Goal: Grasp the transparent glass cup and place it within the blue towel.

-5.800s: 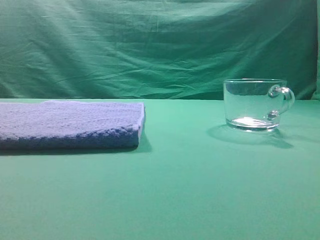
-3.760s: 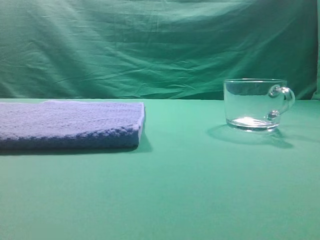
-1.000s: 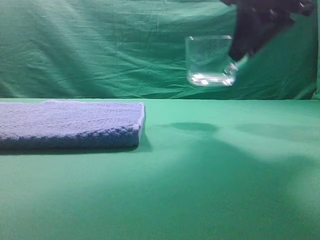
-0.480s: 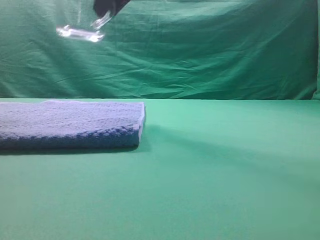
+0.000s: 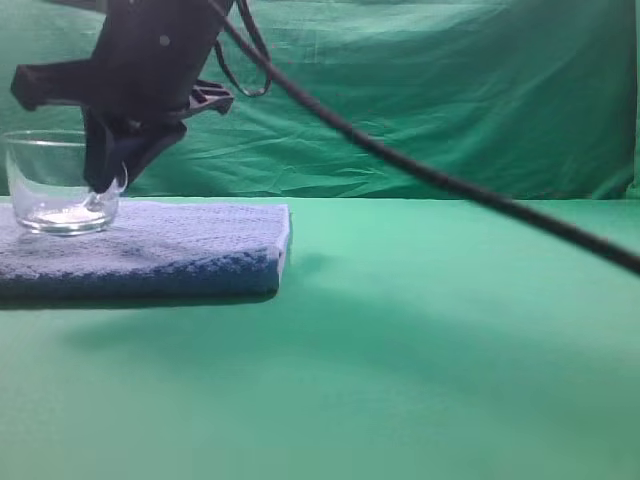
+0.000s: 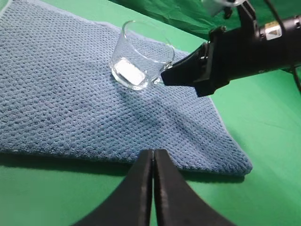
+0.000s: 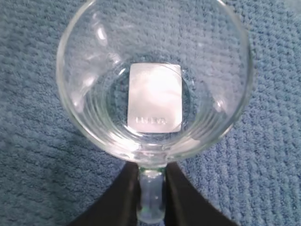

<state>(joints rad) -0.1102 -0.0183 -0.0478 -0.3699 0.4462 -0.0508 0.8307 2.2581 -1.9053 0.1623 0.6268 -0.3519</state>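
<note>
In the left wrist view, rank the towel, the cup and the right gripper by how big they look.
1. Towel, by far the largest.
2. Right gripper with its black body.
3. Cup, smallest.

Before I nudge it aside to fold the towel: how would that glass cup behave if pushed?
The transparent glass cup is wide and squat with a thick base, so it would probably slide or drag rather than tip. The blue towel under it looks nubby, likely gripping it or bunching up. Being glass, it is probably fairly heavy and breakable if knocked off.
</note>
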